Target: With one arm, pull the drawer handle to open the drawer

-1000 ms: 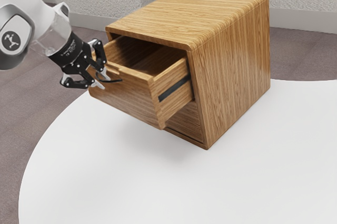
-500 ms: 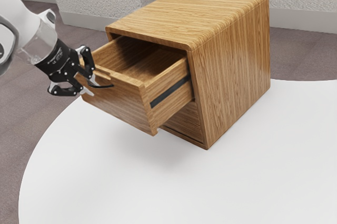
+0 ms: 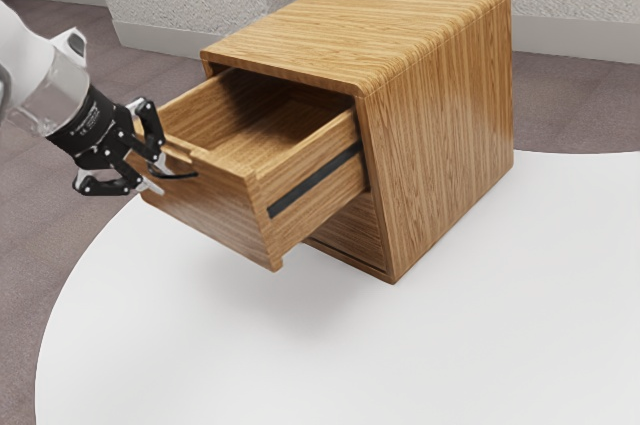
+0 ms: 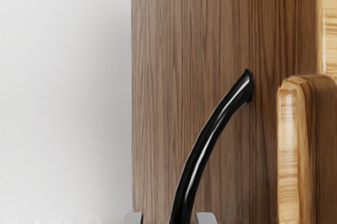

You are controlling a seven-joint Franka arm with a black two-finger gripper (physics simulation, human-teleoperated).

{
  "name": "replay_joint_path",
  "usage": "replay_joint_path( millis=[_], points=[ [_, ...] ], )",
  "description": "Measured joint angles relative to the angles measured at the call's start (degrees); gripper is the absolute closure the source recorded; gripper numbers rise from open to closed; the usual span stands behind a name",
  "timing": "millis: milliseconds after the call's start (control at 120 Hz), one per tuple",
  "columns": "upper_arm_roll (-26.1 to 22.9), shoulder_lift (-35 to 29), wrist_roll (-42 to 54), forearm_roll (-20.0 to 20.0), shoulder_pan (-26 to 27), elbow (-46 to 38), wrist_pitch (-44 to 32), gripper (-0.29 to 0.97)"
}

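While the drawer point(image 3: 205, 207) stands open, the end effector point(image 3: 157, 161) (lettering unreadable) clamps its black handle point(image 4: 209, 145).

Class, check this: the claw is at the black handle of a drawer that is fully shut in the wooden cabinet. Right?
Wrong on one count: the drawer is not shut. The exterior view shows it pulled well out of the wooden cabinet. The claw is indeed at its black handle.
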State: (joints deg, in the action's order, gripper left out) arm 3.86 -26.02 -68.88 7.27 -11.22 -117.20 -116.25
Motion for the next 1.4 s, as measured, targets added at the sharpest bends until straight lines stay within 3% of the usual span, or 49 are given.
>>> replay_joint_path(
  millis=[1292,1342,1400],
  points=[
    [0.7,-15.9,-0.5,-0.3,-3.2,-9.1,2.5,0.63],
    [0.7,-18.4,-0.6,-0.8,-3.2,-9.1,3.5,0.60],
    [0.9,-22.8,-0.7,-2.5,-3.2,-8.2,5.2,0.47]
  ],
)
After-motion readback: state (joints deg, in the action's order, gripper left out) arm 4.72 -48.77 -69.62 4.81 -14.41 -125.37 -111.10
